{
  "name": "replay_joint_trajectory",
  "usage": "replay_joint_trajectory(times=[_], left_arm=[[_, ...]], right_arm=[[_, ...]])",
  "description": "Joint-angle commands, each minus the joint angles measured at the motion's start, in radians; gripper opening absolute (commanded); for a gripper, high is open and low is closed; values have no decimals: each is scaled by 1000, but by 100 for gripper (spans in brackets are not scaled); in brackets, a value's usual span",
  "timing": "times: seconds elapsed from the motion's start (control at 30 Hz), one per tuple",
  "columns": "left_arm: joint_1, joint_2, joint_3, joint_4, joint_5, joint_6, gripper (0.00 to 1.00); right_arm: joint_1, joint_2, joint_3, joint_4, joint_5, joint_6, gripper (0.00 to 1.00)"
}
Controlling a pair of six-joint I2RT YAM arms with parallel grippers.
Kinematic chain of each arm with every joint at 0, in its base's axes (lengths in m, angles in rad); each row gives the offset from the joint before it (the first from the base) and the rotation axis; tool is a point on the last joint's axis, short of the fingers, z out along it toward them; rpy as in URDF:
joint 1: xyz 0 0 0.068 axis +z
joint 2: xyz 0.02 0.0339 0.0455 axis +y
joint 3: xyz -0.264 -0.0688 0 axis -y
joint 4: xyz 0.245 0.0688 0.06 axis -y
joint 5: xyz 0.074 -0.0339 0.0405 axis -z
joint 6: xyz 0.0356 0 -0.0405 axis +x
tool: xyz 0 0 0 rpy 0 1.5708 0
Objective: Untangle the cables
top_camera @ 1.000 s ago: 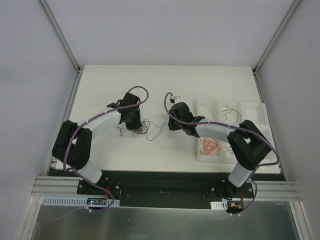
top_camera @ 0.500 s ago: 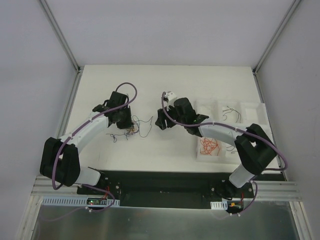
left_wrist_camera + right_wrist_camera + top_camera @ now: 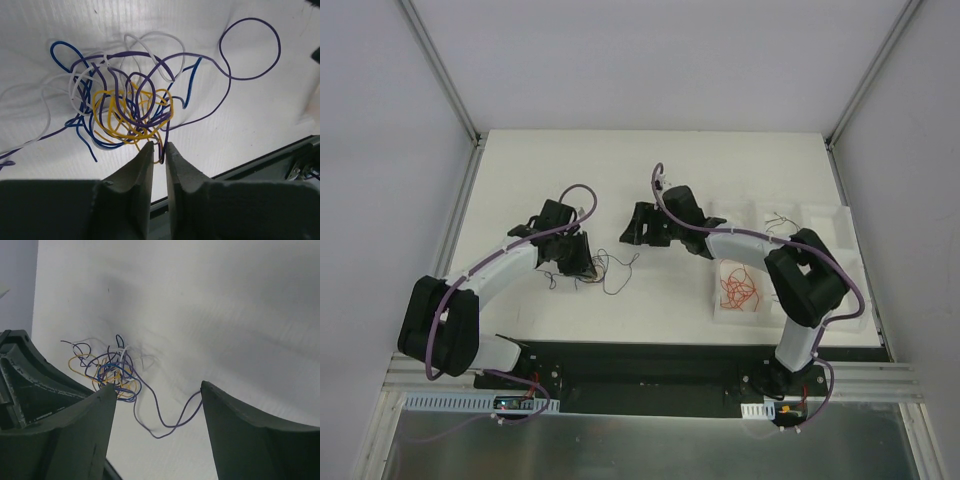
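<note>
The cables (image 3: 127, 112) are one small tangle of purple, blue, yellow and white strands lying on the white table; it also shows as cables (image 3: 605, 268) and cables (image 3: 112, 371). My left gripper (image 3: 160, 148) is at the tangle's near edge and barely open, with a purple and a yellow strand running through the slit. From above, the left gripper (image 3: 580, 262) sits right over the tangle's left side. My right gripper (image 3: 158, 385) stands wide open and holds nothing. A loose purple strand (image 3: 165, 426) curls on the table below its gap. The right gripper (image 3: 636, 226) is up and to the right of the tangle.
A white compartment tray (image 3: 850, 250) stands at the right of the table. It holds a heap of orange wires (image 3: 738, 290) and a few dark wires (image 3: 782, 220). The black base rail (image 3: 640, 360) runs along the near edge. The left arm's body (image 3: 25, 385) fills the right wrist view's left side.
The right gripper has opened and swung left and farther back. The left gripper has shifted a little left and nearer, and the tangle has moved with it.
</note>
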Motion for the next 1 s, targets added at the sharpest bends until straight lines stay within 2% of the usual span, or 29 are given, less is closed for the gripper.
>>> replay_joint_trajectory(times=[0.0,0.03,0.17,0.3,0.47,0.63,0.8,0.87,0.93,0.97], left_arm=[[-7,-33,-34,74,68,-31,20],[-7,-27,-31,76,79,-25,25],[-7,-70,-46,74,68,-19,60],[-9,-77,-13,43,-8,-10,74],[-47,-4,69,0,-88,7,75],[-81,51,80,-1,-151,1,60],[-106,50,80,-7,-211,9,61],[-116,48,77,-7,-252,15,61],[-129,53,77,-9,-301,18,61],[-129,59,77,-7,-309,16,62]], right_arm=[[24,11,-84,80,-12,470,69],[27,-3,-102,70,5,489,68],[30,-66,-162,6,92,464,69],[33,-49,-164,3,54,526,68],[37,-103,-230,-19,120,549,69],[55,-63,-253,108,57,671,61],[73,-22,-267,196,45,773,59],[75,12,-273,271,34,834,54],[75,53,-277,355,31,880,39],[76,72,-282,389,43,897,36]])
